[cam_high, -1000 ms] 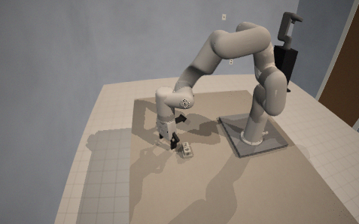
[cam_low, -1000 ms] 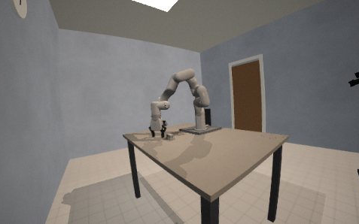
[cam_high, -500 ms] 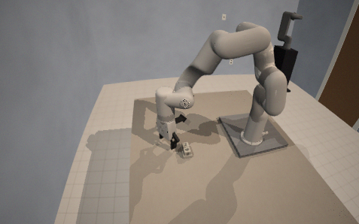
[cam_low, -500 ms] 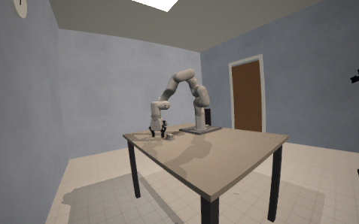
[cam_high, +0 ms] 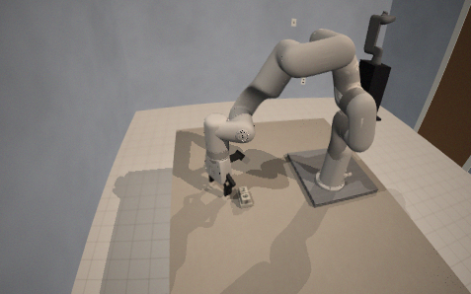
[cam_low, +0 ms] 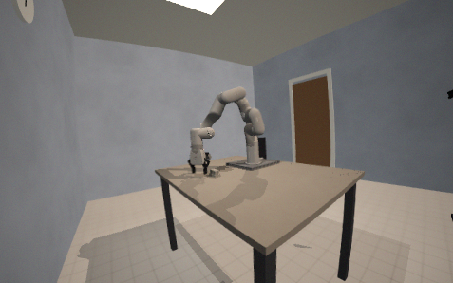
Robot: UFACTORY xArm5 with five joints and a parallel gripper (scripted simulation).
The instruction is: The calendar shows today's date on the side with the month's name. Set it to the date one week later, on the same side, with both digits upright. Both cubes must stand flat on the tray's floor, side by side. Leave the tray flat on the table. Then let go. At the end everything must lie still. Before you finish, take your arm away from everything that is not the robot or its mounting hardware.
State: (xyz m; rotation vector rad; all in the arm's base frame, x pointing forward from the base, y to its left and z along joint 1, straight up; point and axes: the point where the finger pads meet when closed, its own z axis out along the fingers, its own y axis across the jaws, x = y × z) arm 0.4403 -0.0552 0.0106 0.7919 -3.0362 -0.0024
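The small calendar tray (cam_high: 245, 196) lies flat on the table with two pale digit cubes side by side in it. The digits are too small to read. It also shows in the exterior view (cam_low: 214, 173) as a tiny block. My gripper (cam_high: 222, 183) points down, just left of the tray and slightly above the table. Its dark fingers are wide open and empty. In the exterior view the gripper (cam_low: 198, 167) stands to the left of the tray, apart from it.
The arm's base plate (cam_high: 331, 177) sits to the right of the tray. A dark box on a stand (cam_high: 375, 81) is behind the arm. The table's left edge is some way beyond the gripper.
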